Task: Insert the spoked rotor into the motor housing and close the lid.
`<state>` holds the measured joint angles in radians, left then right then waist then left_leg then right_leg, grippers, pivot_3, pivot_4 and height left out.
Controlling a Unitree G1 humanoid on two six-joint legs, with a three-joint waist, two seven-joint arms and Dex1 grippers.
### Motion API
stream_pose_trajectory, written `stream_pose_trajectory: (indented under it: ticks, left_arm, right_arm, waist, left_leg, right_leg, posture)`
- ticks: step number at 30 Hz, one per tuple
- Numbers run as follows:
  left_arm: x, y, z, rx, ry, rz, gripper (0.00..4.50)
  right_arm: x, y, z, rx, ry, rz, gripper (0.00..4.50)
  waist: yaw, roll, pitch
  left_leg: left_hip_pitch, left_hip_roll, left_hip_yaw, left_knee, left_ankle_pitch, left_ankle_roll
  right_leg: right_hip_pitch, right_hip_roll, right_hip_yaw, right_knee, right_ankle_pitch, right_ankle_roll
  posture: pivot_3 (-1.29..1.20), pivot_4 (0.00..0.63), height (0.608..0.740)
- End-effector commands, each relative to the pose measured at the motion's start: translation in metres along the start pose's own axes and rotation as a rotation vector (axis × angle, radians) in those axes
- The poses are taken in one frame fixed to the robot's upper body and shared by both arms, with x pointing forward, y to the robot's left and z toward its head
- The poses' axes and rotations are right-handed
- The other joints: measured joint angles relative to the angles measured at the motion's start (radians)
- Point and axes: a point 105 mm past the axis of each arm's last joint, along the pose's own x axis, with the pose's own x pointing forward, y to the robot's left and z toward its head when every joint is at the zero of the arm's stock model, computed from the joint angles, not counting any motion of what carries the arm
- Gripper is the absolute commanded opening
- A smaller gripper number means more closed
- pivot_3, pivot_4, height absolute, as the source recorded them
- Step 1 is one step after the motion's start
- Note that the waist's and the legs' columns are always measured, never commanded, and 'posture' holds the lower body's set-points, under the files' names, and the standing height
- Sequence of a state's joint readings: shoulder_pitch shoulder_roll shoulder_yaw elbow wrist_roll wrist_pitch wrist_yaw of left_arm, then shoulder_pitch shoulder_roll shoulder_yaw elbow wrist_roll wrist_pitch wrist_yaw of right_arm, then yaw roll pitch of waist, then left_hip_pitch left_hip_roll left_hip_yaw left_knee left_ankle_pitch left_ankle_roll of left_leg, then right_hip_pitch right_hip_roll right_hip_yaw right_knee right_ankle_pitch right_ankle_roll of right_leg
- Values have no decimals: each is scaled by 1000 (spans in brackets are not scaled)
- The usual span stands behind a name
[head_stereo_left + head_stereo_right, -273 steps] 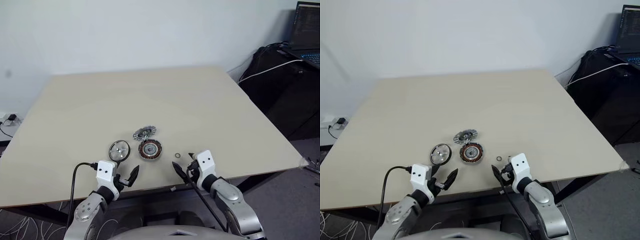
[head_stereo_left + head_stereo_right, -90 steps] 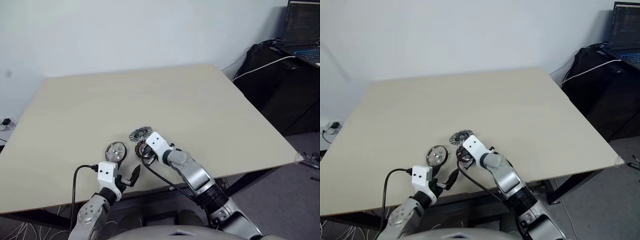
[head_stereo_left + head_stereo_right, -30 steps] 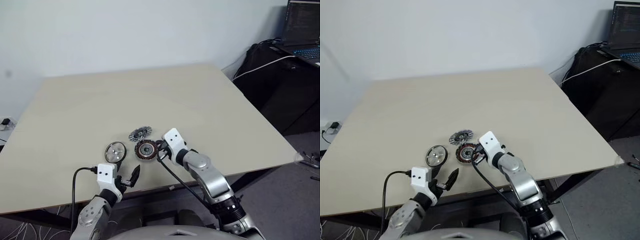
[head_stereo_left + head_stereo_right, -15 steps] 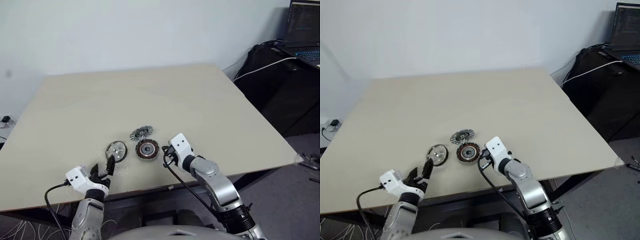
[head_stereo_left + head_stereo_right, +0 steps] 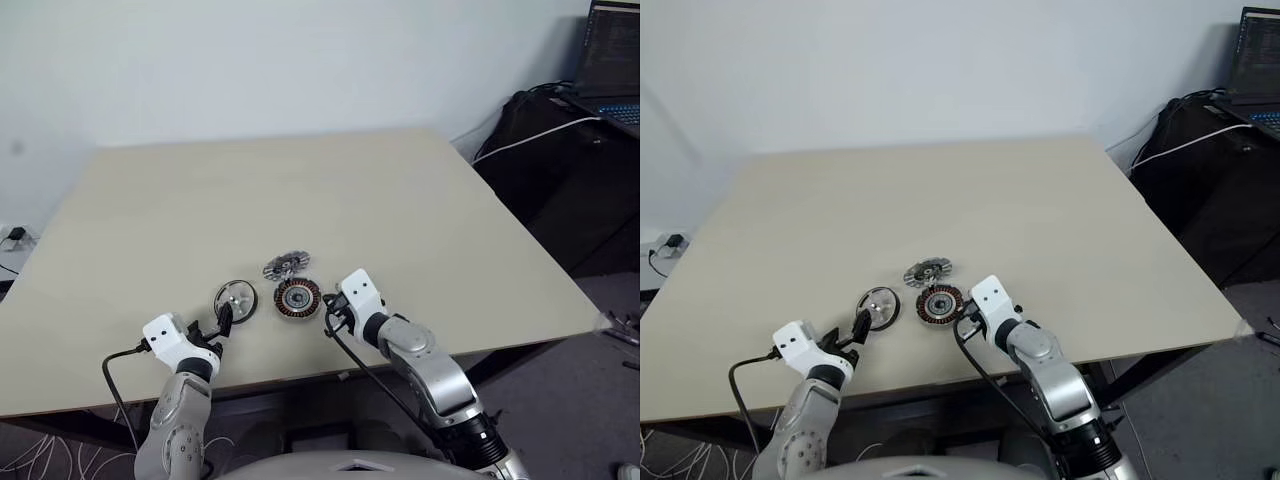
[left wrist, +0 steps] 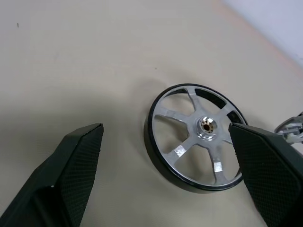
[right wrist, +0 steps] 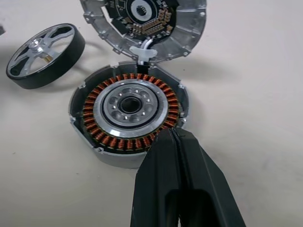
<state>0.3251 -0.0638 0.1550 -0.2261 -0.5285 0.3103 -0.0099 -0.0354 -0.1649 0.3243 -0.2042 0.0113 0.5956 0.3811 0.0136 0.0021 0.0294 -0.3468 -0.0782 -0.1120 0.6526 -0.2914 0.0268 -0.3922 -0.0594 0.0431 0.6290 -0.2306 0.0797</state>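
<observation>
On the counter, the left gripper spreads its fingers wide around the spoked rotor at 9 o'clock of the motor housing (right fingers pinched together); an off-centre squeeze could skid it away.

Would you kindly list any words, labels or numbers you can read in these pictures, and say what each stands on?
None can be read.
Laptop screen: lines of text, too small to read.
Circuit board on the part behind the motor housing: no readable marking.
</observation>
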Motion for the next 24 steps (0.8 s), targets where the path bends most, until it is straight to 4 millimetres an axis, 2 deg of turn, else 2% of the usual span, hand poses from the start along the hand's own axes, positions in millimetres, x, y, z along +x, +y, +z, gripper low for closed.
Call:
stream_pose_trajectory:
  ticks: [1, 14, 24]
  left_arm:
    - [6, -12, 2, -37, 5, -27, 4500]
    - [10, -29, -2, -92, 50, -95, 4500]
    - [12, -51, 6, -173, 16, -210, 4500]
  right_arm:
    - [-2, -3, 15, -9, -60, -16, 39]
    - [-1, -1, 17, -4, -63, -15, 39]
    - [0, 1, 16, 2, -63, -10, 39]
  waist:
    - [0, 0, 0]
    - [1, 0, 0]
    - [1, 0, 0]
  left_leg:
    - [0, 0, 0, 0, 0, 0]
    - [0, 0, 0, 0, 0, 0]
    - [0, 0, 0, 0, 0, 0]
  right_leg:
    - [0, 0, 0, 0, 0, 0]
    - [0, 0, 0, 0, 1, -2]
    - [0, 0, 0, 0, 3, -5]
  posture:
    - [0, 0, 740]
    - [0, 0, 740]
    - [0, 0, 740]
